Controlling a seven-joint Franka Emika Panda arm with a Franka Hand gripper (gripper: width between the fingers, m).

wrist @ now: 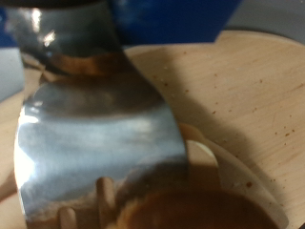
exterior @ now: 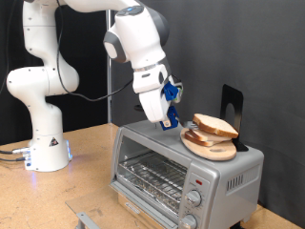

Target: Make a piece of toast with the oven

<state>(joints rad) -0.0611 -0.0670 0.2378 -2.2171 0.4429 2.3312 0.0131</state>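
The silver-grey toaster oven (exterior: 181, 176) stands at the exterior view's lower right. Its glass door looks open, with the wire rack (exterior: 152, 174) showing inside. On its top lies a round wooden board (exterior: 212, 149) with a small stack of bread slices; the top pale slice (exterior: 215, 125) is tilted. My gripper (exterior: 172, 113) hangs just left of the stack, shut on a shiny metal forked spatula (wrist: 95, 124). The spatula's tines (exterior: 187, 126) reach the edge of the bread. In the wrist view the blade fills most of the frame, over the board (wrist: 248, 86) and a browned crust (wrist: 181, 205).
The oven's two knobs (exterior: 194, 198) and red light (exterior: 198, 180) are on its right front. A black upright piece (exterior: 232, 103) stands behind the bread. The robot base (exterior: 43, 143) stands at the left on the wooden table (exterior: 67, 191). The open oven door's handle lies at the front edge.
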